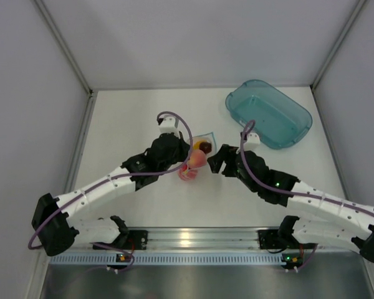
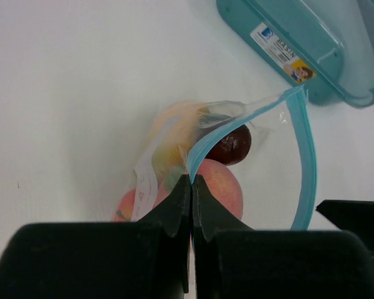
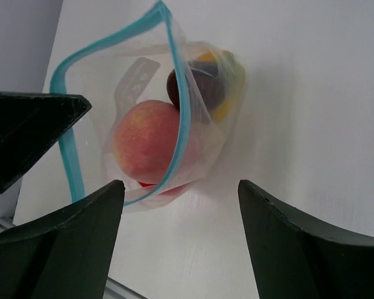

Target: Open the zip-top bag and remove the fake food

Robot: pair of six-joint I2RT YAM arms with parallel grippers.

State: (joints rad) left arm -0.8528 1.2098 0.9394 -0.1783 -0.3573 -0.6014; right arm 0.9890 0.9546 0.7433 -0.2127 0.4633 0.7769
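The clear zip-top bag (image 1: pixel 199 151) is held up over mid-table with its teal zip strip (image 2: pixel 302 162) spread open in a loop. Inside are a pinkish peach ball (image 3: pixel 146 140), a small dark red piece (image 2: pixel 232 145), a yellow-orange mango shape (image 2: pixel 174 128) and a red ball (image 2: pixel 126 205), partly hidden under the peach. My left gripper (image 2: pixel 192 180) is shut on the bag's teal rim, on the bag's left side (image 1: pixel 182 152). My right gripper (image 3: pixel 181 187) is open and empty, just right of the bag (image 1: pixel 215 159), the bag's mouth facing it.
A teal translucent tub (image 1: pixel 268 113) stands at the back right, with a label on its side in the left wrist view (image 2: pixel 280 53). Grey walls enclose the table on the left, back and right. A metal rail (image 1: pixel 193 237) runs along the near edge.
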